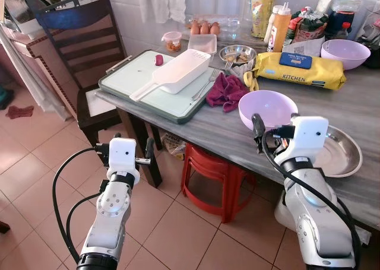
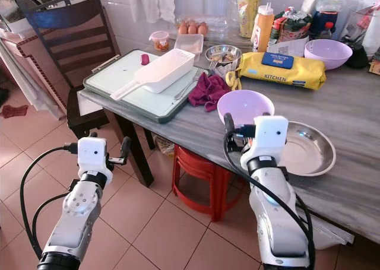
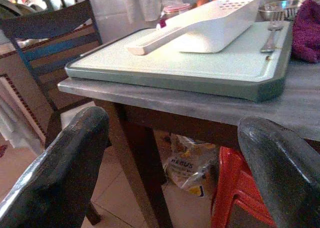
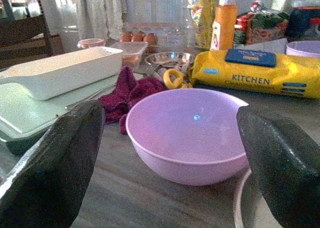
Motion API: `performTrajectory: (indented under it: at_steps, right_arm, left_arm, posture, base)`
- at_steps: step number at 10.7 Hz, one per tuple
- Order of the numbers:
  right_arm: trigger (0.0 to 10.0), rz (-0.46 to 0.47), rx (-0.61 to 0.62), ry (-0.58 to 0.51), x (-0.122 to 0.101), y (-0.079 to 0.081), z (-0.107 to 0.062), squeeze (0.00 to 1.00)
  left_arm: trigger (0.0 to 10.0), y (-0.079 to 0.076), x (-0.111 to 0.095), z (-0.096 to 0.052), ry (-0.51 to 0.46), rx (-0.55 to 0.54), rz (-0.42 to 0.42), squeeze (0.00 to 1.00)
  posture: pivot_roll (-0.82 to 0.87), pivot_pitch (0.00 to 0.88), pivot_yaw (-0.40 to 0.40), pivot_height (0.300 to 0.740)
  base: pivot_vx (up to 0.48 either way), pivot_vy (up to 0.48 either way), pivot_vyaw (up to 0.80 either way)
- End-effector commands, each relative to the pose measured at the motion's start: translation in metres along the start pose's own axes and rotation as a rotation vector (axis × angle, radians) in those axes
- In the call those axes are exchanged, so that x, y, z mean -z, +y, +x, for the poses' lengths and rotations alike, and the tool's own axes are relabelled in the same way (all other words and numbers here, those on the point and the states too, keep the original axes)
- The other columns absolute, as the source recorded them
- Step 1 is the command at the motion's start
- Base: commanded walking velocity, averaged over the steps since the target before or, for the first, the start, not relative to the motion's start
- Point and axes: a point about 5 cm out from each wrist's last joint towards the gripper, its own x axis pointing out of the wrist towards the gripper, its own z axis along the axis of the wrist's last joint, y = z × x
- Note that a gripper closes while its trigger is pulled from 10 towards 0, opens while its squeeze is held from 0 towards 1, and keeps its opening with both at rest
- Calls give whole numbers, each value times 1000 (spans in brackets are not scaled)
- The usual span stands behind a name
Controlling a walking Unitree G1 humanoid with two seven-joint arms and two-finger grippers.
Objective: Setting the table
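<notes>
A lilac bowl (image 1: 267, 108) stands empty on the grey table (image 1: 225, 133), close to its front edge. Just right of it lies a shallow steel plate (image 1: 343, 152). My right gripper (image 4: 170, 158) is open above table height, right in front of the bowl, its two black fingers (image 4: 55, 163) wide apart with nothing between them. A green tray (image 1: 151, 89) at the table's left end carries a white scoop-shaped container (image 1: 178, 73) and a fork (image 1: 206, 83). My left gripper (image 3: 170, 158) hangs open in front of the table's left corner, facing the tray's edge.
A maroon cloth (image 1: 227, 91) lies between tray and bowl. Behind are a yellow kitchen pack (image 1: 303, 68), a second lilac bowl (image 1: 345, 52), a steel bowl (image 1: 237, 54), eggs and bottles. A dark wooden chair (image 1: 80, 41) stands left; a red stool (image 1: 214, 175) sits under the table.
</notes>
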Motion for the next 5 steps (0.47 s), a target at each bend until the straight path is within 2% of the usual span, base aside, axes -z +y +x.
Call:
performTrajectory:
  at_steps: [1, 2, 5]
  right_arm:
    - [10000, 9, 1, 8, 2, 0, 0, 0]
    - [10000, 7, -3, 4, 2, 0, 0, 0]
    - [10000, 5, -4, 9, 4, 0, -2, 0]
  left_arm:
    - [10000, 3, -5, 3, -16, 1, 4, 0]
    - [10000, 2, -6, 4, -14, 3, 5, 0]
    - [10000, -3, -5, 3, -2, 20, -5, 0]
  posture:
    - [-148, 30, 85, 740]
    - [-149, 29, 87, 740]
    - [-149, 32, 91, 740]
  base:
    - [0, 0, -750]
    - [0, 0, -419]
    - [0, 0, 0]
